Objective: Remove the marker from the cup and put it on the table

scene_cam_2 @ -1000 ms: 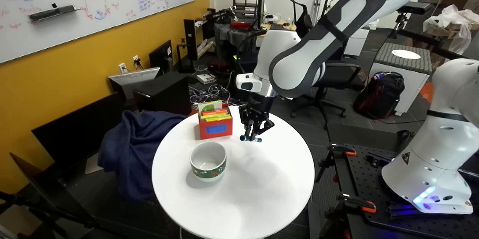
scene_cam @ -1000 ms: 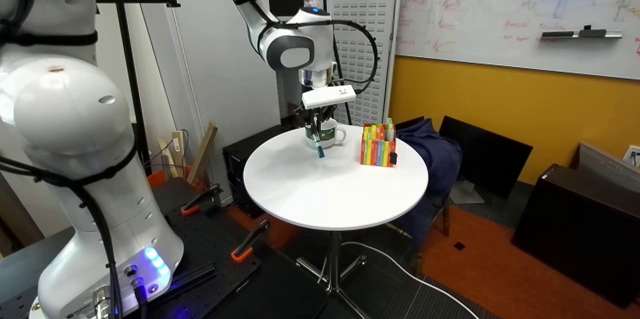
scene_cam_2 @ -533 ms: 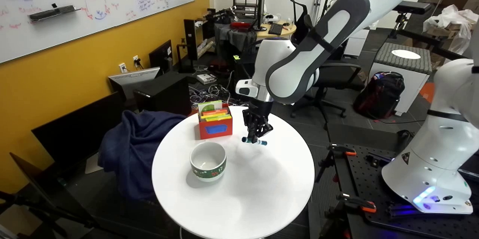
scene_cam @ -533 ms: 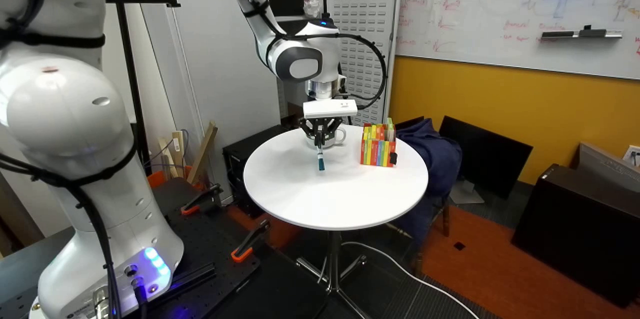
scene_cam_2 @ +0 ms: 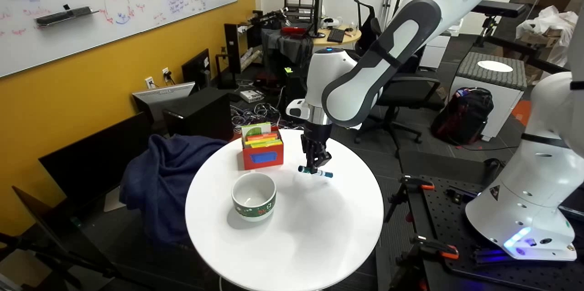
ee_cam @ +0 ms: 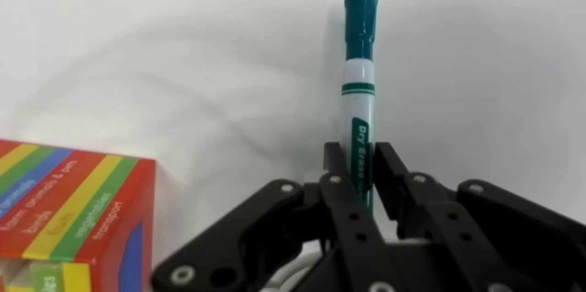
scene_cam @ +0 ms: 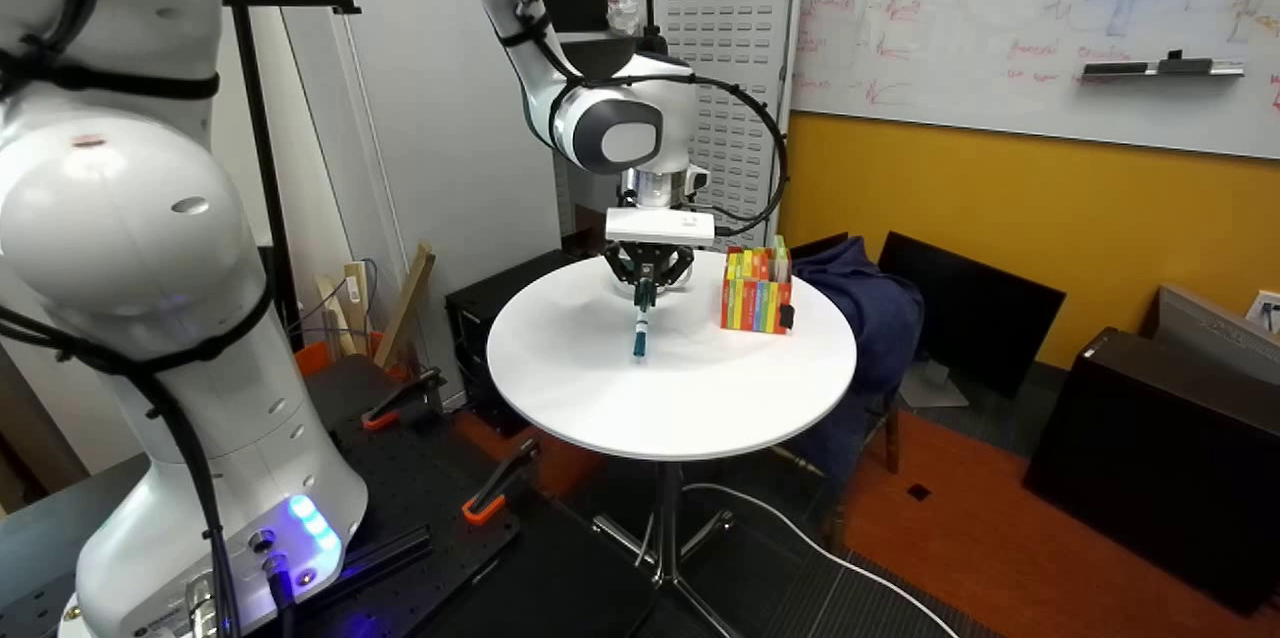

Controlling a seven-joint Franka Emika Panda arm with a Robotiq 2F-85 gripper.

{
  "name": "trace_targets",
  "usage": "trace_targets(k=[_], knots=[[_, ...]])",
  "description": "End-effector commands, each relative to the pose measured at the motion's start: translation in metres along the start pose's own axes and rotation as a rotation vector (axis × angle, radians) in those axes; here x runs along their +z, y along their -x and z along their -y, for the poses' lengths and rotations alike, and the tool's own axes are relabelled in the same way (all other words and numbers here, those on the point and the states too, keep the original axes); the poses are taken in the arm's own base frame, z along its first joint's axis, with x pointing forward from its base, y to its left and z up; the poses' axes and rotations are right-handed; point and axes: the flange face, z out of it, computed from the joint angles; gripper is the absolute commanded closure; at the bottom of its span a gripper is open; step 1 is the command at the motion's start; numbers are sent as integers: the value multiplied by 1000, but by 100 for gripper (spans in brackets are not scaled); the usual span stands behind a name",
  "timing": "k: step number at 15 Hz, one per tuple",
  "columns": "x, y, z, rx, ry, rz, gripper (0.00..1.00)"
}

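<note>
"Gripper (ee_cam: pixel 359 150) clamps a dry-erase marker (ee_cam: pixel 358 72) by its barrel, the label partly covered, low over a round white surface (scene_cam_2: pixel 292 250). The cup (scene_cam_2: pixel 255 211) stands upright on it, apart from marker and gripper alike."

"How far along is the task?"

"Halfway, by all appearances. The marker is out of the cup and clear of its rim; leaving it on the surface is the half that remains."

"Is it down already?"

"No, it is still held above the surface. With the grip firm around it, the placing counts as unfinished: a gentle lowering, then a release and a lift away."

"And which way does it point?"

"Teal end first, away from the gripper and toward the top of the wrist view, where the long axis runs nearly straight up and down. In an exterior view that axis lies almost crosswise, slanting slightly down to the teal end, which faces the side of the robot's base (scene_cam_2: pixel 515 225). The opposite end faces the side where the cup and a striped box (scene_cam: pixel 755 303) stand."

"Level or upright?"

"Nearer level, it seems, though the exact tilt is hard to read."
</note>
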Motion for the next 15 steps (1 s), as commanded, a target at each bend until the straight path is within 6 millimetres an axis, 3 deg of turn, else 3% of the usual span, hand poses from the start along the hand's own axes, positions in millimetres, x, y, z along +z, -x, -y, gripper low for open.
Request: trace_targets(k=[1, 7, 15], knots=[[-4, -8, -9, 58, -21, 31, 47], [-10, -16, -11, 86, -35, 36, 3], [-11, -22, -8, 72, -34, 25, 0]])
